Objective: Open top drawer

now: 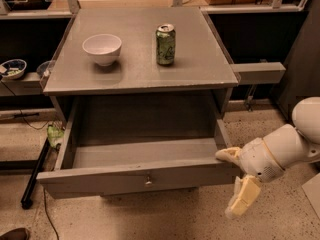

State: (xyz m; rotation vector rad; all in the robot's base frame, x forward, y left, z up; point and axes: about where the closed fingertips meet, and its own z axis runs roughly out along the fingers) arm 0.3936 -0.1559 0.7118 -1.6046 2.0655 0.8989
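Note:
The top drawer (100, 181) of the grey cabinet stands pulled far out, and its deep box is empty inside. Its flat plank front has a small round metal knob (148, 179) at the centre. My gripper (235, 178) is at the right end of the drawer front, on a white arm coming in from the right. It is open: one cream finger (227, 154) rests at the drawer's top right corner, and the other (242, 200) hangs down in front of and below the front. The lower drawers are hidden under the open one.
On the cabinet top (200, 69) stand a white bowl (102, 48) and a green can (165, 44). A grey side shelf (260, 73) juts out at the right. Cables and a black leg (35, 176) lie on the speckled floor at the left.

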